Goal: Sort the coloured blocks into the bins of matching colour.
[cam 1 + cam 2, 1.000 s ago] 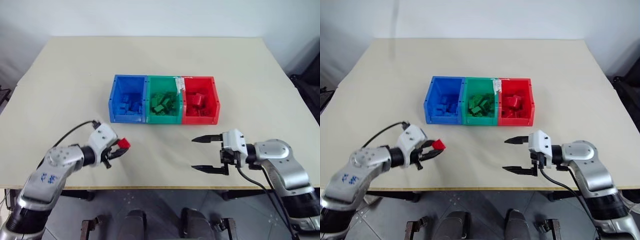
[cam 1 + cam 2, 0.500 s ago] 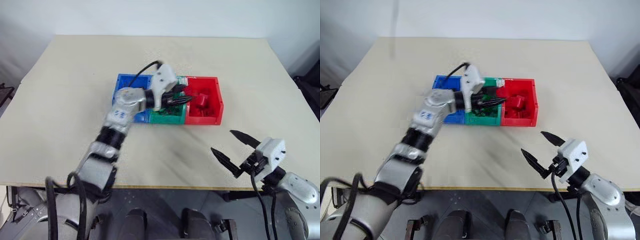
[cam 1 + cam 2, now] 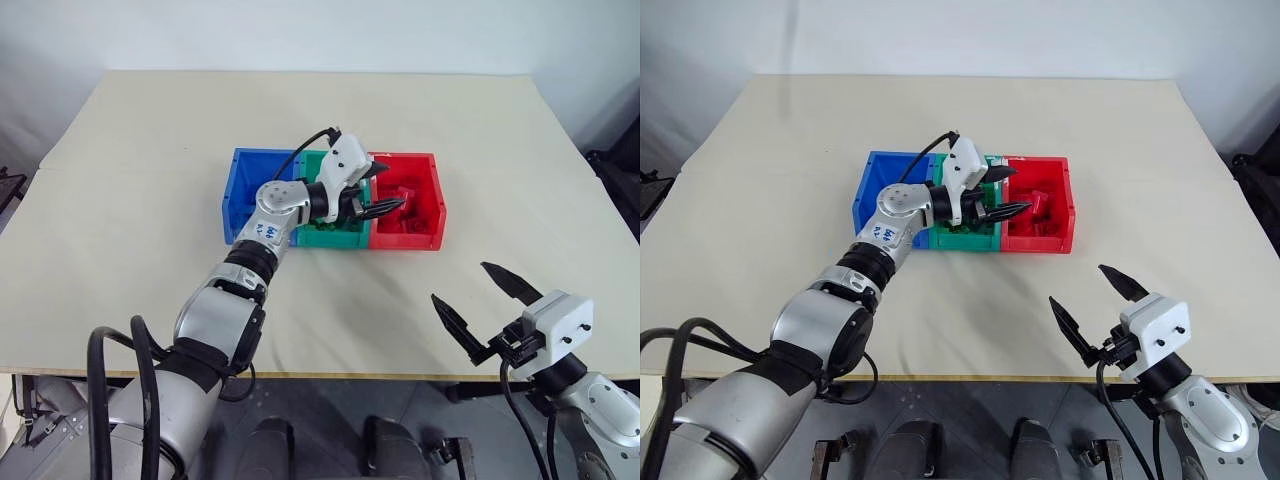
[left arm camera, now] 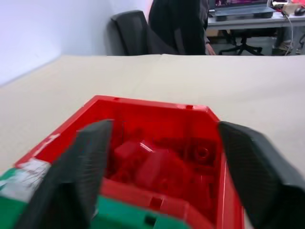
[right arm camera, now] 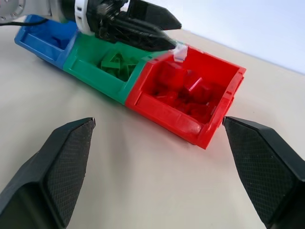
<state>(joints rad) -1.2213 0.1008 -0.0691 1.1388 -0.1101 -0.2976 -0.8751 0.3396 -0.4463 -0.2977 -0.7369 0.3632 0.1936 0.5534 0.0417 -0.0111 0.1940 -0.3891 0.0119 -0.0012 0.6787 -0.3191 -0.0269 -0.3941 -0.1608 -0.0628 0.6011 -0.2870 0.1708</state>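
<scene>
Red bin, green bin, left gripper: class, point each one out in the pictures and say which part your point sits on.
red bin (image 3: 438, 205): left eye view, its right wall.
green bin (image 5: 97, 76): right wrist view, its front wall.
left gripper (image 3: 393, 201): left eye view, midway between its open fingertips.

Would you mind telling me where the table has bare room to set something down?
The beige tabletop is bare left of the blue plastic bin, behind the bin row to the far edge, and right of the red plastic bin. The near strip is free between the left arm and the right tool. It is crowded at the green plastic bin, where the left tool reaches across.
</scene>
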